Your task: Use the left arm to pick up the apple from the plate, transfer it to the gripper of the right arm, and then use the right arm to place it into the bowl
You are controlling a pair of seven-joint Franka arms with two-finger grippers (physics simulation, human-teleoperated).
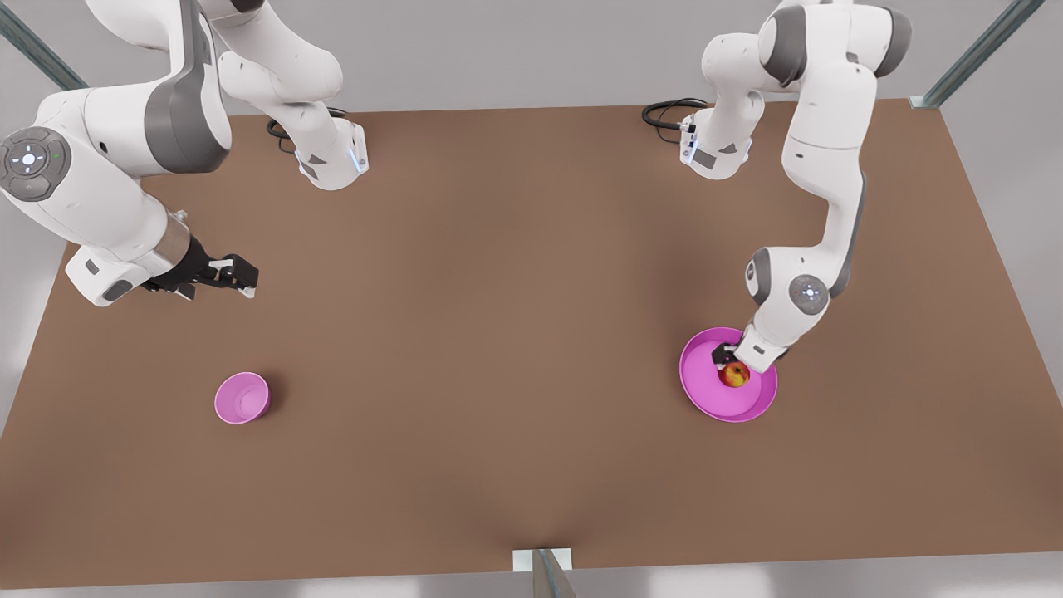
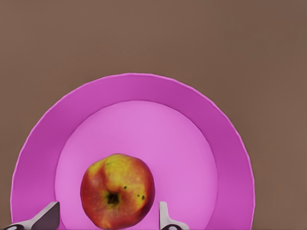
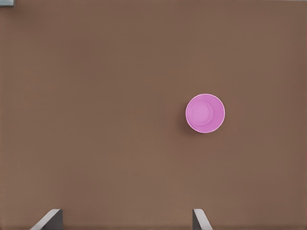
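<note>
The red and yellow apple (image 1: 735, 375) (image 2: 117, 191) lies on the wide pink plate (image 1: 704, 397) (image 2: 144, 86) at the front view's right. My left gripper (image 1: 727, 357) (image 2: 109, 207) is lowered onto the plate, open, with one finger on each side of the apple and a small gap at each side. The small deep pink bowl (image 1: 242, 398) (image 3: 205, 113) stands empty at the front view's left. My right gripper (image 1: 239, 276) (image 3: 126, 212) hangs open and empty above the table, behind the bowl, where that arm waits.
Both arm bases (image 1: 332, 158) (image 1: 716, 149) stand at the far edge of the brown table (image 1: 515, 332), each with a black cable beside it. A metal post (image 1: 544, 569) sits at the middle of the near edge. Bare tabletop lies between bowl and plate.
</note>
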